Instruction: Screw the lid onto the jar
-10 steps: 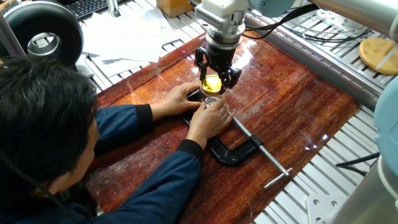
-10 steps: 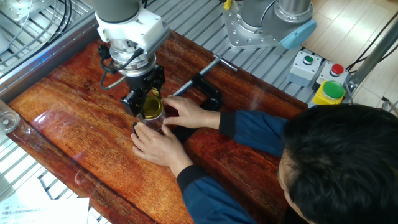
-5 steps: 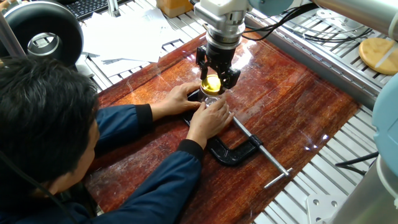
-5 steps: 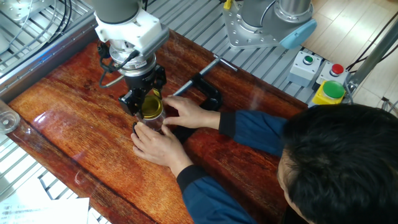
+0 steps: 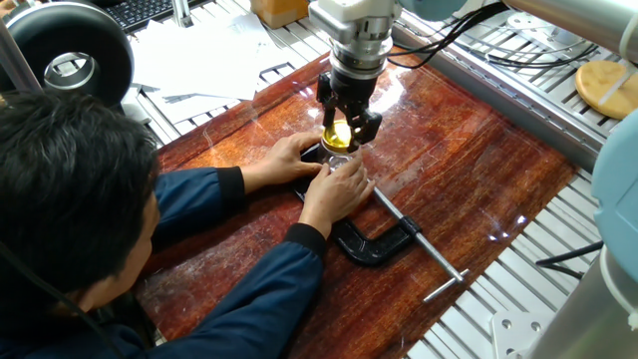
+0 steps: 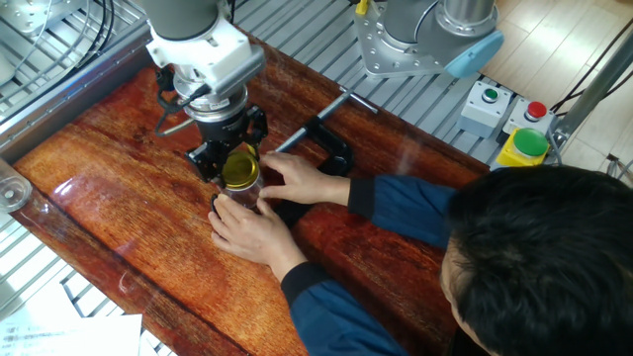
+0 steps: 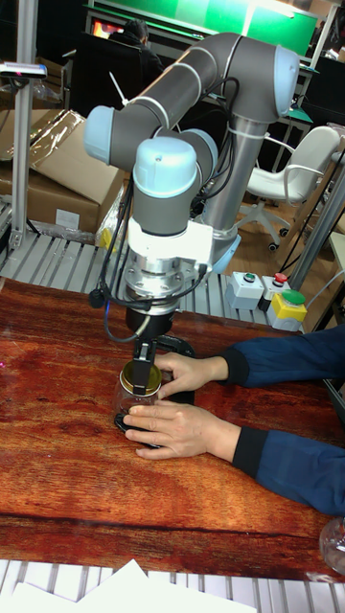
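The yellow lid (image 5: 339, 134) sits on the mouth of the clear glass jar (image 5: 339, 160), which stands on the red-brown wooden board. My gripper (image 5: 340, 131) comes straight down over it, shut on the lid with a black finger on each side. The other fixed view shows the lid (image 6: 239, 169) atop the jar (image 6: 241, 194) under the gripper (image 6: 236, 168). In the tall view the gripper (image 7: 142, 377) holds the lid (image 7: 141, 381) on the jar (image 7: 128, 399). A person's two hands (image 5: 334, 187) wrap the jar and hide most of its body.
A black C-clamp (image 5: 376, 240) lies just right of the hands. The person leans over the board's near left side. A tan wooden disc (image 5: 606, 88) lies at the far right. A button box (image 6: 520, 144) stands beyond the board. Another glass jar (image 7: 335, 546) stands at the board's corner.
The gripper has turned a little about its vertical axis with the lid in it. The hands and the jar stay where they were.
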{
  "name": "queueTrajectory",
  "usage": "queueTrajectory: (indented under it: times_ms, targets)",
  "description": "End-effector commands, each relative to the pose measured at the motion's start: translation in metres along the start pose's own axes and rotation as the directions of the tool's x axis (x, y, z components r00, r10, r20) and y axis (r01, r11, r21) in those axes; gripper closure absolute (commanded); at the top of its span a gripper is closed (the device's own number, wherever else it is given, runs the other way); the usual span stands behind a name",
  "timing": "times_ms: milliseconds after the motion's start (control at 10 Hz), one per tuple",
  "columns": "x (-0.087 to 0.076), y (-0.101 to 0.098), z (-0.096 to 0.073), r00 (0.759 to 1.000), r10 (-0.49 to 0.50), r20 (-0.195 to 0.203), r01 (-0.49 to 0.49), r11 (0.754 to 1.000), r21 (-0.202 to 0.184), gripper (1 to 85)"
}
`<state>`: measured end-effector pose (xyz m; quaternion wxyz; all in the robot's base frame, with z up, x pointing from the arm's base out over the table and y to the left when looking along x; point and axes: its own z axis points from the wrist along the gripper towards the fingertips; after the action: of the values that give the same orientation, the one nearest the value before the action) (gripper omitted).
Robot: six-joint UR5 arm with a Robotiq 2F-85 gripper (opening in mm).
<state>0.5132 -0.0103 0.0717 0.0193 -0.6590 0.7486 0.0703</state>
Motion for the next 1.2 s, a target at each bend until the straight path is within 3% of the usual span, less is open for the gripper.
queueTrajectory:
  times_ms: [0,300,500,700,1100]
  targets:
    - [0.004,-0.002,-0.004,0.992,0.128,-0.003,-0.128,0.992,-0.015,20.7]
    - [-0.005,-0.007,-0.002,0.985,0.175,-0.013,-0.175,0.985,0.009,17.0]
    - [-0.006,-0.012,0.004,0.987,0.163,-0.014,-0.163,0.987,0.019,0.7]
    - [0.001,-0.012,0.003,0.987,0.157,-0.021,-0.157,0.988,0.001,0.7]
    - [0.0,-0.014,0.001,0.984,0.175,-0.025,-0.175,0.984,0.003,0.7]
